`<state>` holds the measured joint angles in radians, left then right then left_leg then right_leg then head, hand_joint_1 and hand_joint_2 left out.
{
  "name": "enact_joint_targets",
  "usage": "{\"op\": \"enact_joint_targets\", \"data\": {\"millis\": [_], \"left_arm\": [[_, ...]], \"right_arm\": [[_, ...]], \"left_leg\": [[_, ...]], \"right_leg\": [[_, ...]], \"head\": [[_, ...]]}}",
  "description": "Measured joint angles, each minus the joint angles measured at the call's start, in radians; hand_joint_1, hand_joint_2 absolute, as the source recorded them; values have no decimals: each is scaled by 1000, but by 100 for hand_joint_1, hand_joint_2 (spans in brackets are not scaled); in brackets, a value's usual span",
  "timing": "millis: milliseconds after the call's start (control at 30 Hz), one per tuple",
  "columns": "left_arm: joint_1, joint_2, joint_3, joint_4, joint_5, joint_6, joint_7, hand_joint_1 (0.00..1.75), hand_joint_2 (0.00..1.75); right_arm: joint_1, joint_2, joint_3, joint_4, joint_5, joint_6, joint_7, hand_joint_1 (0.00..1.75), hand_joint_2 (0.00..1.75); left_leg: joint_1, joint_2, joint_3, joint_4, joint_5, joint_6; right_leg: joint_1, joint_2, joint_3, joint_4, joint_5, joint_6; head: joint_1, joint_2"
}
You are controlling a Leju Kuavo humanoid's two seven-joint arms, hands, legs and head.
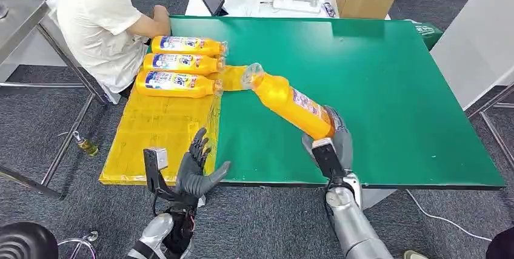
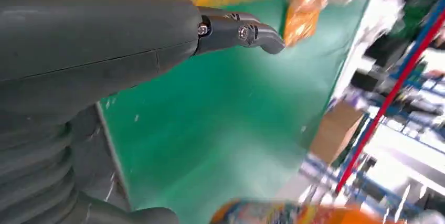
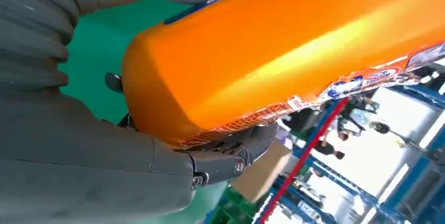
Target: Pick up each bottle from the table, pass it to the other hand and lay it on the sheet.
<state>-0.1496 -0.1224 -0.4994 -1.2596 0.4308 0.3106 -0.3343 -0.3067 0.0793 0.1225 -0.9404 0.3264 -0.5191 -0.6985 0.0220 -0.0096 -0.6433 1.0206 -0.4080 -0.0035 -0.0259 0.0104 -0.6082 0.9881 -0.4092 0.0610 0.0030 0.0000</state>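
The right robot hand (image 1: 332, 141) held an orange bottle (image 1: 290, 103) by its base end, fingers wrapped round the flat bottom and lower sides, as the right wrist view showed close up. The bottle slanted up over the green counter (image 1: 376, 89), cap end pointing toward the yellow sheet (image 1: 157, 131), just short of the three bottles (image 1: 179, 63) already lying there side by side. The left robot hand (image 1: 199, 165) hung empty near the counter's front edge, fingers spread apart, beside the sheet.

The bottle looked like stiff, smooth plastic with a glossy skin, so probably slippery; full, it would be fairly heavy and would lever against a grip at one end. For the pass, the free middle of the body, around the label, seemed the safest place for the left robot hand to take it.

The labels were blue, white and red, with a printed strip along the edge; no brand or wording could be read.
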Motion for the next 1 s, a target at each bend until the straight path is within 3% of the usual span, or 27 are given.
{"op": "enact_joint_targets", "data": {"millis": [133, 267, 567, 733, 1000], "left_arm": [[24, -20, -3, -11, -154, 127, -129, 0, 175], [31, -30, -6, -15, -93, 69, -85, 0, 175], [10, -53, -11, -26, -94, 45, -127, 0, 175], [-1, -63, -14, -39, 4, -57, -82, 0, 175], [-8, -68, -12, -61, 29, -50, -120, 0, 175]], "right_arm": [[43, 9, 19, -79, -47, -4, 0, 175, 175], [65, 35, 58, -122, -66, 21, 0, 175, 175], [68, 97, 212, -127, -59, 95, 0, 175, 175], [66, 118, 303, -109, -64, 104, 0, 175, 175], [60, 126, 367, -78, -79, 112, 0, 169, 175]], "left_leg": [[0, 0, -1, 0, 0, 0], [0, 0, -1, 0, 0, 0], [0, 1, -1, 0, 0, 0], [0, 0, -2, 0, 0, 0], [0, 0, -2, 0, 0, 0]], "right_leg": [[0, 0, -1, 0, 0, 0], [0, 0, -1, 0, 0, 0], [0, 0, -1, 0, 0, 0], [0, 0, -2, 0, 0, 0], [0, 0, -1, 0, 0, 0]], "head": [[0, 0], [0, 0], [0, 0], [0, 0], [0, 0]]}}
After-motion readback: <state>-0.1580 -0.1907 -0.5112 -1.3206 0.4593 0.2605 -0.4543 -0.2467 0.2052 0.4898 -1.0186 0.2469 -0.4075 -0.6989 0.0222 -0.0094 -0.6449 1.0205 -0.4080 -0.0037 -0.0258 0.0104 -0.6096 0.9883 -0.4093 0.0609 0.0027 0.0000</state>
